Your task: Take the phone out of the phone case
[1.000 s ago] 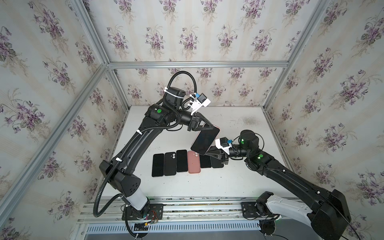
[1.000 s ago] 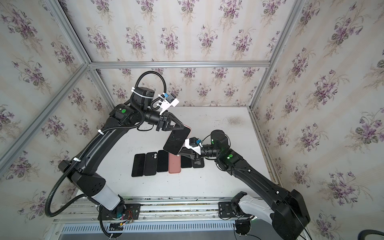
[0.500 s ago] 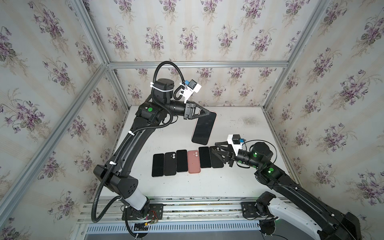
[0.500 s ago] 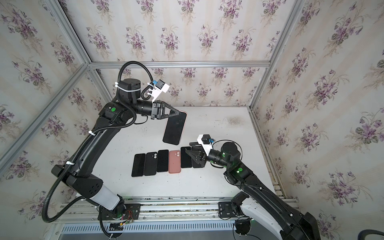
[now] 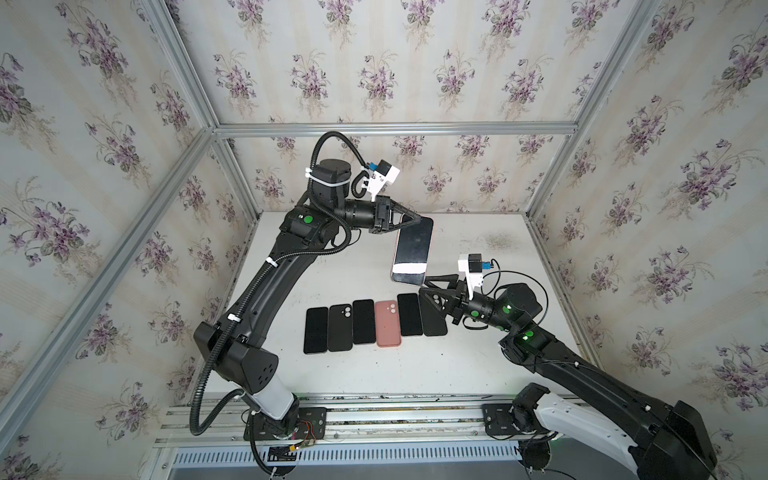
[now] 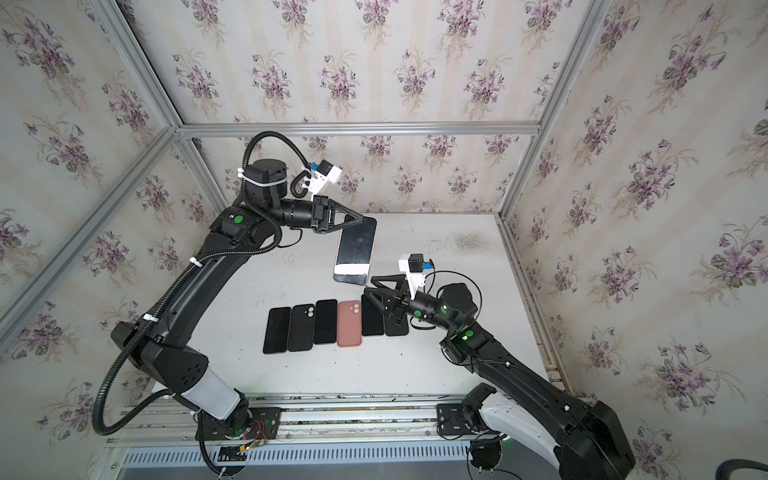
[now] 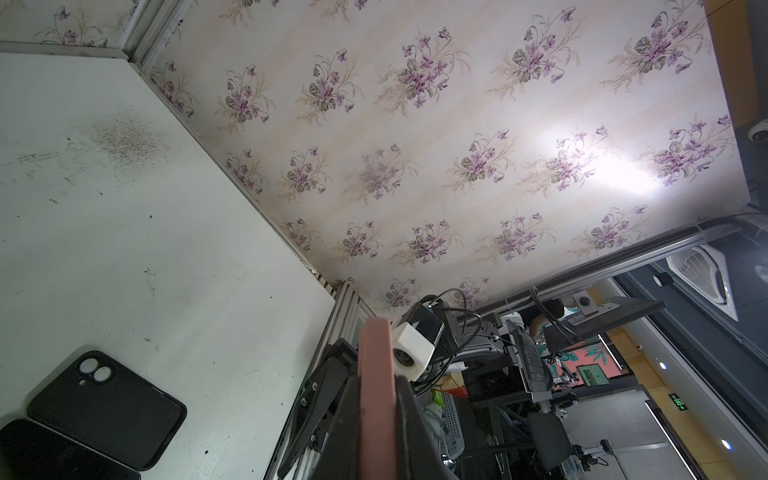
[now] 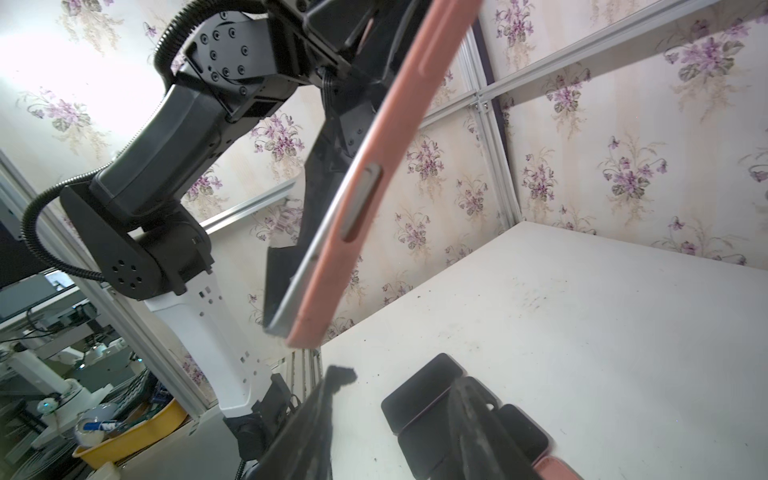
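Pinched at its upper end by the left end effector [image 5: 419, 219], closed tight on it: the phone [image 5: 411, 249], up in the air above the white bench [image 5: 478, 257], hanging lengthwise with the dark screen toward the top cameras and a pale band across the screen's lower end. Wrapped in the pink phone case [image 8: 374, 187], seen edge-on in the right wrist view, with the silver frame of the phone running along the rim of the case (perhaps standing a little proud of it at the lower corner; hard to be sure). Seen end-on in the left wrist view as a pink strip between the two black fingers [image 7: 409, 424]. Just under the lower end of the phone, the right end effector [image 6: 371, 289], parted roughly halfway, nothing between its fingers, close to the phone yet apart from it in the right wrist view. Flat on the bench nearer the robot's base, a side-by-side row [image 5: 363, 322] of six slabs: five black, and one spare pink case [image 5: 387, 323] fourth from the left in both top views, camera cut-outs up. Right-hand end of the row partly hidden beneath the right end effector. In the left wrist view, a black case [image 7: 104, 407] with two round camera openings, lying on the bench beside another dark slab.
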Motion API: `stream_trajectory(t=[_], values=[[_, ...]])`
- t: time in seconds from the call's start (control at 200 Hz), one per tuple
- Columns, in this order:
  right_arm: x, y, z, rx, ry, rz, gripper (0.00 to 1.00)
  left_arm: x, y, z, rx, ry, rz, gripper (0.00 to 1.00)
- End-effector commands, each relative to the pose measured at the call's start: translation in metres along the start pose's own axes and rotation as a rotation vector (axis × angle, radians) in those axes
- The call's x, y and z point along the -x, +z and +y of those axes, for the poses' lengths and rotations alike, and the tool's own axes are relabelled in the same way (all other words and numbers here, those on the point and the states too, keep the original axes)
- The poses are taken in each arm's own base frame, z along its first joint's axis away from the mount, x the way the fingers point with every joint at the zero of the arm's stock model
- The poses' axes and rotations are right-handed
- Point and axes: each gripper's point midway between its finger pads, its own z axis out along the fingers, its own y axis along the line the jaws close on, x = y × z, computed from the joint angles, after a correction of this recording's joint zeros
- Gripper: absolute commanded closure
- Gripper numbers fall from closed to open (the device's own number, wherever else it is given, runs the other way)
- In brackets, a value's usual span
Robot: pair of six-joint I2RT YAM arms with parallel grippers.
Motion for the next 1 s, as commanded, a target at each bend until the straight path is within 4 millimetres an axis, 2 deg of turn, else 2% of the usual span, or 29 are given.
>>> stream_trajectory(t=[0.0,0.52,0.994], values=[[0.019,0.003,0.018,0.069,-0.027,-0.060,0.49,0.005,-0.001,-0.007,-0.021,0.019,-0.022,1.00],[0.026,0.010,0.011,0.047,-0.016,-0.106,0.48,-0.003,-0.002,-0.007,-0.035,0.021,-0.021,1.00],[0.028,0.008,-0.002,-0.025,-0.026,-0.149,0.47,-0.013,-0.002,-0.017,-0.088,0.041,0.006,1.00]])
